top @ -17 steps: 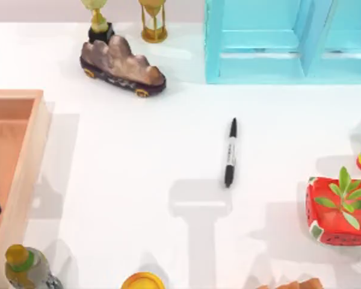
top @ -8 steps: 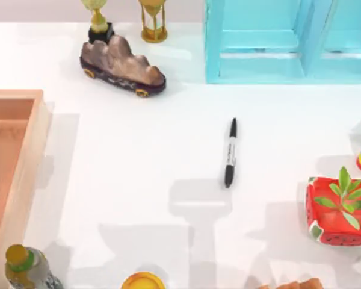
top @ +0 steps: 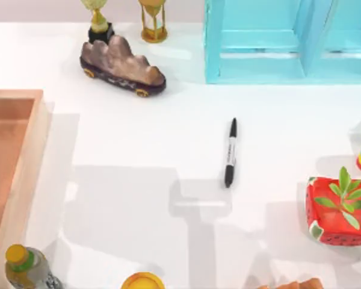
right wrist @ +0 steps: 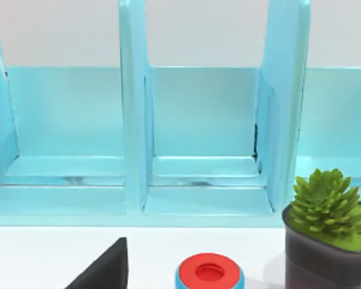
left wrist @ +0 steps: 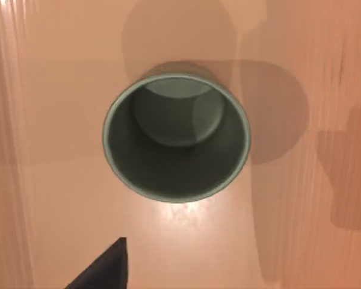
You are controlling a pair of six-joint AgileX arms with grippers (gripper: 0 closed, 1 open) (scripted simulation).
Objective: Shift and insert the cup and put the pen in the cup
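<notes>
Left wrist view: cup (left wrist: 176,141) upright on tray floor; pincer state unclear.

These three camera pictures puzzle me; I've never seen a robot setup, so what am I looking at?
It is a simulated table with two AgileX arms. The top view looks straight down: a black pen lies on the white table, with an orange tray at the left and a turquoise shelf at the back. The other two pictures come from cameras on the arms' wrists. The left wrist view looks down into an upright, empty cup standing on the tray's orange floor. The right wrist view faces the shelf, with a potted plant nearby. Nothing appears to be held.
</notes>
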